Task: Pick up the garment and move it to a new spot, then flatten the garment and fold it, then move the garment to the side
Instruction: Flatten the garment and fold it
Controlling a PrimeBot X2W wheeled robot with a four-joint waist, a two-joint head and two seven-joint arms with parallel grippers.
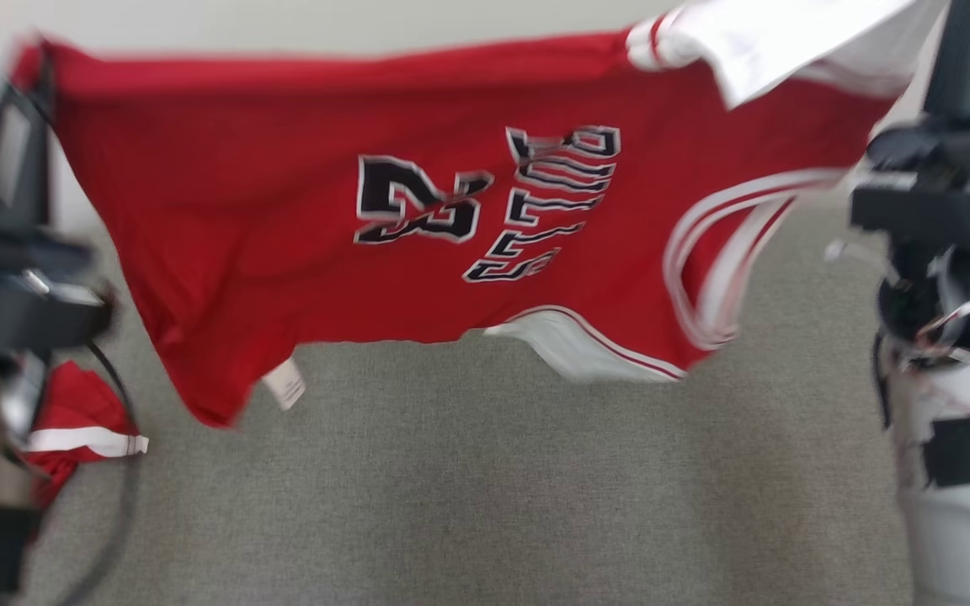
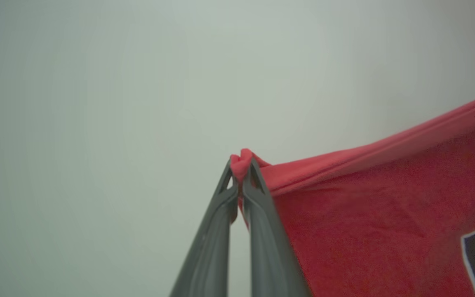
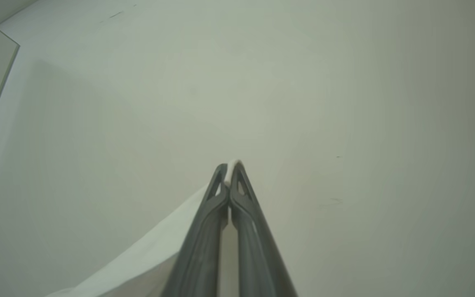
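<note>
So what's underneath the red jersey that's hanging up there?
Under the red jersey, hanging spread in the air, a grey surface shows, with a small red-and-white bundle at its left. Whatever lies straight behind the cloth is covered.

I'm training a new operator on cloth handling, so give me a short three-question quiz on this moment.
1. True or false: the jersey is already folded.
2. Which colour of cloth do the left jaws pinch? A white, B red, C black.
3. Fill in: the right jaws are shut on ___ cloth.
Key: 1 false, it hangs spread out in the air; 2 B; 3 white.
</note>
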